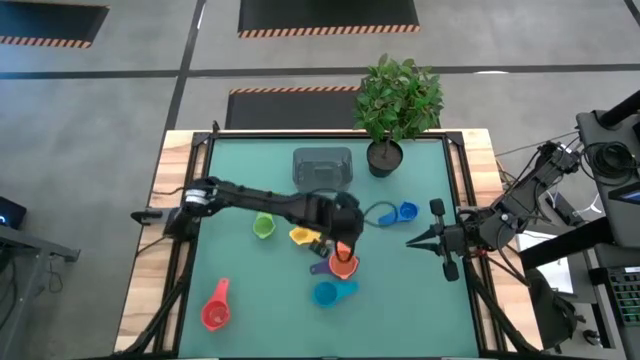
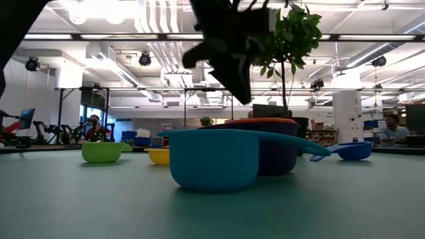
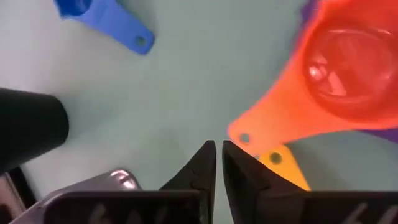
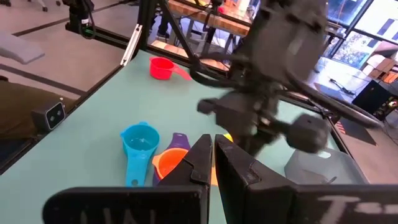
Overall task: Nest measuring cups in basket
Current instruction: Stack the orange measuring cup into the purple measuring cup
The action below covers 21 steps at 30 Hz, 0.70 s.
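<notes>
My left gripper (image 1: 341,238) (image 3: 219,152) is shut and hangs above the table (image 2: 242,93), just over the flat handle (image 3: 249,135) of the orange cup (image 1: 343,262). The orange cup sits inside the purple cup (image 1: 320,268). A yellow cup (image 1: 300,236), a green cup (image 1: 263,226), a light blue cup (image 1: 325,293), a darker blue cup (image 1: 400,212) and a red cup (image 1: 215,310) rest on their bases on the mat. The grey basket (image 1: 322,165) stands farther back. My right gripper (image 1: 415,240) (image 4: 211,149) is shut and waits near the right edge.
A potted leafy plant (image 1: 395,100) stands at the far edge, right of the basket. Black rails (image 1: 200,180) border the green mat on the left and right. Open mat lies between the basket and the cluster of cups.
</notes>
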Each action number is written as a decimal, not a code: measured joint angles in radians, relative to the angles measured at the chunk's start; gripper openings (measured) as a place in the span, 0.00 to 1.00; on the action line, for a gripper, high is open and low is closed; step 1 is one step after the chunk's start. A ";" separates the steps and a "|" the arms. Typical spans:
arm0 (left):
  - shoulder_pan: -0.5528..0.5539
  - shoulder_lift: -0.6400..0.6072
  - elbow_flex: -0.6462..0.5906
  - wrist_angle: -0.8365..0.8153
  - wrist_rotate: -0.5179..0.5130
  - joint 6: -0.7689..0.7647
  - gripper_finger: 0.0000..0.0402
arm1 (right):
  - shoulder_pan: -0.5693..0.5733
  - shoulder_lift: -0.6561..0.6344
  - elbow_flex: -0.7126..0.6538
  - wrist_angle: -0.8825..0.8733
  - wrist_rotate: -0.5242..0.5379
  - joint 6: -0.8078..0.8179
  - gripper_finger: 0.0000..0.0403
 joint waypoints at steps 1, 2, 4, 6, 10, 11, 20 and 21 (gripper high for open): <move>0.015 0.000 -0.011 0.014 0.011 0.001 0.03 | 0.000 0.000 0.000 0.000 0.000 0.002 0.02; 0.028 0.000 -0.017 0.014 0.020 0.001 0.02 | 0.000 0.000 0.000 0.000 0.000 0.002 0.02; 0.056 0.003 -0.019 0.020 0.098 0.004 0.01 | 0.000 0.001 0.000 -0.001 0.000 0.010 0.02; 0.077 0.008 -0.019 0.055 0.217 0.009 0.00 | 0.000 0.001 -0.001 -0.001 0.000 0.018 0.02; 0.084 0.026 -0.019 0.134 0.296 0.030 0.00 | 0.000 0.001 -0.007 -0.002 0.001 0.020 0.02; 0.084 0.030 -0.019 0.145 0.297 0.041 0.00 | 0.000 0.001 -0.008 -0.002 0.001 0.020 0.02; 0.091 0.082 -0.019 0.160 0.296 0.070 0.00 | 0.000 0.001 -0.009 -0.003 0.001 0.020 0.02; 0.093 0.087 -0.019 0.160 0.296 0.069 0.00 | 0.000 0.001 -0.009 -0.002 0.001 0.020 0.02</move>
